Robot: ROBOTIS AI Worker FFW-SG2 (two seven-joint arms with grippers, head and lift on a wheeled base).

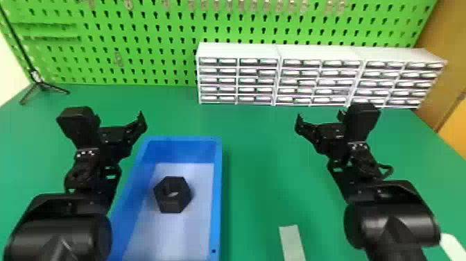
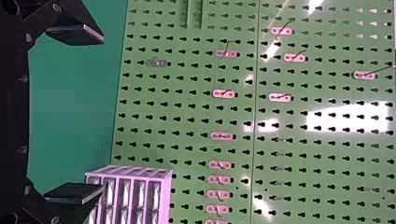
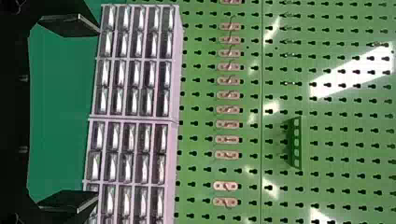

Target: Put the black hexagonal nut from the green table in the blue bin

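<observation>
The black hexagonal nut (image 1: 172, 195) lies on the floor of the blue bin (image 1: 217, 194), its hole facing up, in the head view. My left gripper (image 1: 119, 119) is above the table beside the bin's far left corner, open and holding nothing. In its wrist view the left gripper (image 2: 74, 114) has its two fingers wide apart. Off to the right of the bin, my right gripper (image 1: 319, 119) is over the table, also open. The right wrist view has the right gripper (image 3: 70, 114) with nothing between its spread fingers.
White drawer cabinets (image 1: 239, 81) stand along the back of the green table (image 1: 258, 145), against a green pegboard (image 1: 156, 45). A pale flat strip (image 1: 292, 243) lies near the front edge. A thin black tripod (image 1: 43, 85) stands at the back left.
</observation>
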